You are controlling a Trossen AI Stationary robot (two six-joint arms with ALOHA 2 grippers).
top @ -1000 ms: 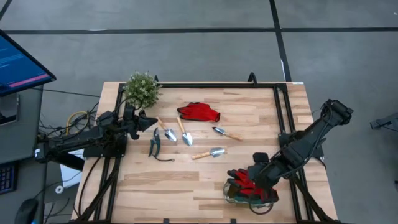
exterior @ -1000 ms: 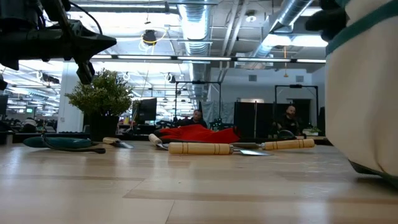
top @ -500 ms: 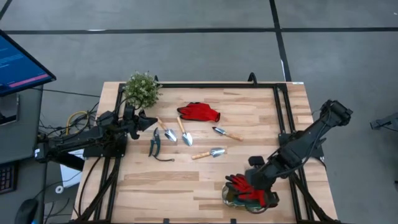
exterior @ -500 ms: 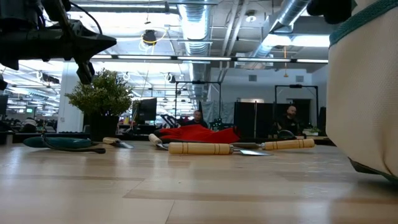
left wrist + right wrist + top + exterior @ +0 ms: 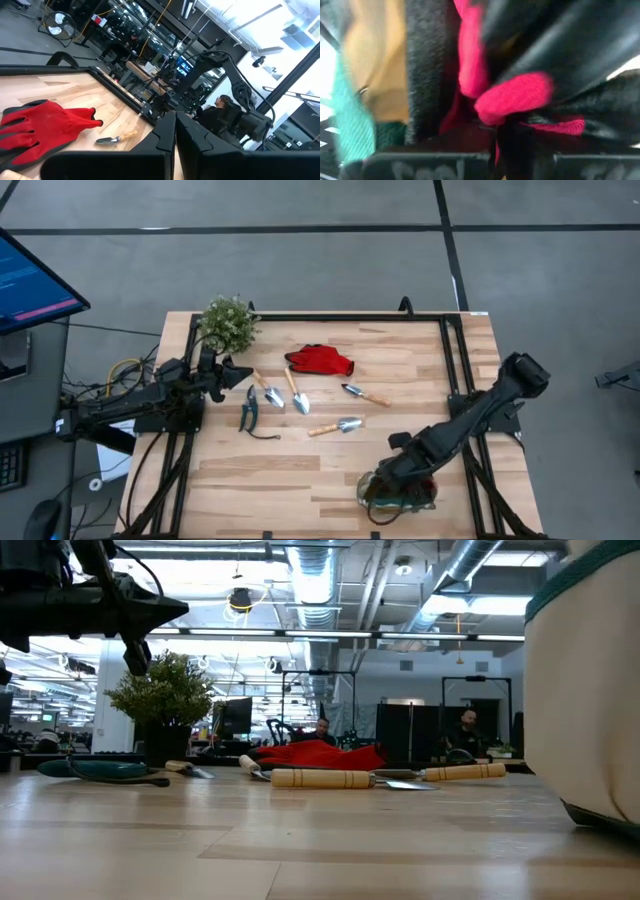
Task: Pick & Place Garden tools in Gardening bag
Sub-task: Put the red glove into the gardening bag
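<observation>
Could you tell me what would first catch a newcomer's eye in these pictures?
Probably the right hand, shut on a red glove and pushed down into the gardening bag at the table's near right. Next, the second red glove lying mid-table behind the trowels.

Two dark jointed arms, black tapered fingers [image 5: 165,137].

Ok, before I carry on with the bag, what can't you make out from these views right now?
- Right gripper: the high view hides its fingertips inside the gardening bag; its wrist view is filled by the red glove.
- Bag contents: dark interior, arm on top.
- Gardening bag in the low view: cut off by the edge.
- Pruning shears: blades too small.
</observation>
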